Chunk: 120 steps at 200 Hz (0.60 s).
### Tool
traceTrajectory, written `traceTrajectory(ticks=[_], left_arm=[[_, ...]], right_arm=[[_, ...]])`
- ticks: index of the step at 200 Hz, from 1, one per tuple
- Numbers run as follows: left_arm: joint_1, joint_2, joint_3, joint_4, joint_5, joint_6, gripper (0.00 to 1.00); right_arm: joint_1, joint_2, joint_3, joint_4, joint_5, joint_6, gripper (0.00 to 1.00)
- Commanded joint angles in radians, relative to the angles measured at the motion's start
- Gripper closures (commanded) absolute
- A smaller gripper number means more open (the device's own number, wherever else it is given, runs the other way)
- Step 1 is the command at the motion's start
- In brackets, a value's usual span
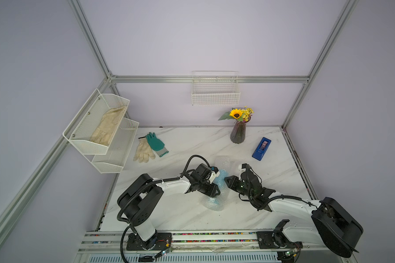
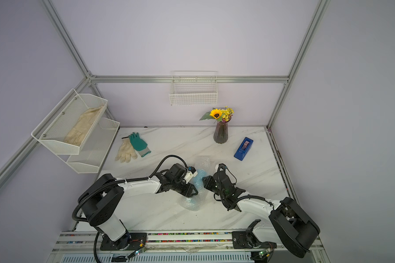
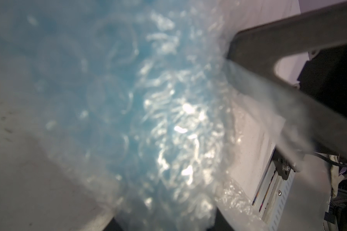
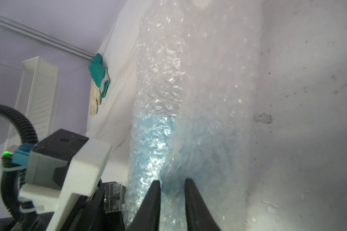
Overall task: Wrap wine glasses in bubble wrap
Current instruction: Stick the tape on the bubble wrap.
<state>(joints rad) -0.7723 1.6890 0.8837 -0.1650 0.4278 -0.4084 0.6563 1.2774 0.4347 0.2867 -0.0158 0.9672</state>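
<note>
**Right wrist view: goblet bundled in film, both claws at the roll**

Light-blue goblet is lying on the tabletop between the two arms, showing through the bubble wrap rolled around it.

Left claw is sitting over the roll's middle, jaws partly closed, with film draping one finger. It appears to be gripping the bundle.

Right claw is resting against the roll's flank, fingertips narrowly apart. Whether it is pinching film cannot be told.

Judgement: the film is looking soft, springy and slippery, the goblet light and rigid. The hold is best taken across the bowl through the layers, not on the loose ends.
</note>
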Motion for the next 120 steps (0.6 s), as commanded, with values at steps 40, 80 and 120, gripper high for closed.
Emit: traceTrajectory(ticks=[40, 80, 120], left_arm=[[0.001, 0.014, -0.032, 0.025, 0.016, -0.001, 0.59], [0.001, 0.018, -0.032, 0.024, 0.016, -0.004, 0.59], [0.001, 0.015, -0.035, 0.025, 0.012, -0.004, 0.59]], right_arm=[[-0.004, 0.008, 0.088, -0.105, 0.005, -0.032, 0.55], [0.011, 0.073, 0.161, -0.206, 0.027, -0.068, 0.42], [0.064, 0.147, 0.233, -0.296, 0.103, -0.090, 0.32]])
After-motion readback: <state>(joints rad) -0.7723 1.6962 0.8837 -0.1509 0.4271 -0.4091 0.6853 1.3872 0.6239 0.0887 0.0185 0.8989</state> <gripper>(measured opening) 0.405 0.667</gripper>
